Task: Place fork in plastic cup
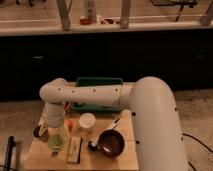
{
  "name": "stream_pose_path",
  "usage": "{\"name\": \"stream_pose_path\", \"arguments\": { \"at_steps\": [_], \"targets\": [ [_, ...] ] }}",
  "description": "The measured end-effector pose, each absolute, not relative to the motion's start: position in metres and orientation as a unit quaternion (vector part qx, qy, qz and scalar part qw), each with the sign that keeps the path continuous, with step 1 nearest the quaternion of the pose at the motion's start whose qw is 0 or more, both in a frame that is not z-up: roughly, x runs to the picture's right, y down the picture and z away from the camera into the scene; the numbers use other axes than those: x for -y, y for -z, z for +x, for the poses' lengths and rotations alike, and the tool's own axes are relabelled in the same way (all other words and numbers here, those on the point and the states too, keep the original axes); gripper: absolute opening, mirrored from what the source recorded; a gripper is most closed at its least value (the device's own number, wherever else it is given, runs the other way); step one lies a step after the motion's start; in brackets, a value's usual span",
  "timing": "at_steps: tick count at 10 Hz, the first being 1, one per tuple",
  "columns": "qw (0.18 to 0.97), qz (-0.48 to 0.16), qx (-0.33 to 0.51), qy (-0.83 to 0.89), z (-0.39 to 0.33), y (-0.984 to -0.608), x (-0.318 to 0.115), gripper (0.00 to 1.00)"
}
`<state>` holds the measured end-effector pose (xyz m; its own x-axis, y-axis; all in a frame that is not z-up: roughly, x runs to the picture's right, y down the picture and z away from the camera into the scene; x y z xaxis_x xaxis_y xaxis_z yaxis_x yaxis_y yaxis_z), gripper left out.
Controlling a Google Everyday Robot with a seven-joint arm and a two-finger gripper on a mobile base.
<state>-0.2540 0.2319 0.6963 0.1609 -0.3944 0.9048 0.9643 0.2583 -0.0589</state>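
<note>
My gripper (55, 131) hangs at the near left of the table (37, 159), just above the plastic cup (56, 141); whether it is apart or clamped on the fork I cannot tell, and no fork shows; rightward stand a white container (86, 122) and a dark bowl (112, 144); no writing is legible.

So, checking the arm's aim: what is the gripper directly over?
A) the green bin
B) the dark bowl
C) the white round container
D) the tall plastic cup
D: the gripper hangs right over the plastic cup, at the left of the camera view.
</note>
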Motion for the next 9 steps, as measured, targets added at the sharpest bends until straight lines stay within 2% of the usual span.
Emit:
{"name": "stream_pose_path", "arguments": {
  "at_steps": [9],
  "targets": [
    [0.675, -0.350, 0.416, 0.499, -0.2532, -0.7003, -0.2328, 0.80]
  ]
}}
